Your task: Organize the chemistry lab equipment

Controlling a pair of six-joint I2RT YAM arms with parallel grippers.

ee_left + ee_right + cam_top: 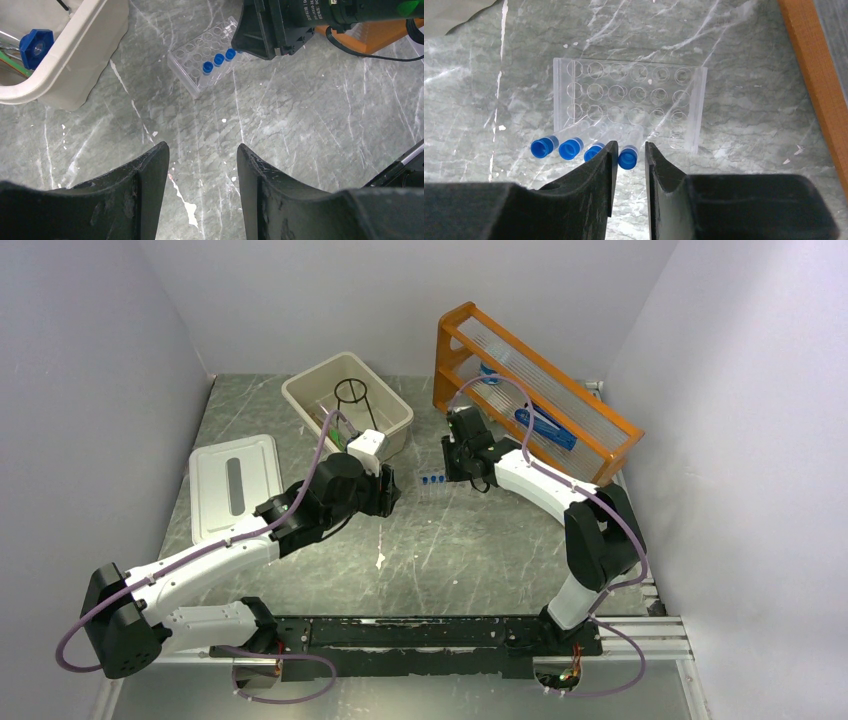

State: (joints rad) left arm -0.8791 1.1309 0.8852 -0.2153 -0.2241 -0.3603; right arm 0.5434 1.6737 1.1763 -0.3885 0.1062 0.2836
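The step in hand looks like settling the fourth blue-capped test tube (pixel 628 157) into the near row of the clear tube rack (pixel 629 95). The rack stands on the table (pixel 749 125), just toward 12 o'clock of its middle. The right pincer (pixel 630 144) brackets that tube's cap. It is narrowly spread, with a sliver of table showing between the cap and one finger, so it seems not to be pinching. To do this well, I would lift straight along the tube's axis with no sideways drag. The three neighbouring tubes (pixel 570 148) crowd the 9 o'clock side, and a rack this light could skid or tip. The left pincer (pixel 202 150) hangs spread and empty over bare table (handy for steadying the rack, should it shift).

The table is grey-green and marbled, with white veins and flecks, and it looks smooth and probably slick. A beige bin (pixel 300 390) at 11 o'clock holds the black wire ring stand (pixel 352 392). A flat white lid (pixel 235 485) lies at 9 o'clock, and the orange shelf rack (pixel 450 350) stands at 1 o'clock. Plain pale walls close three sides.
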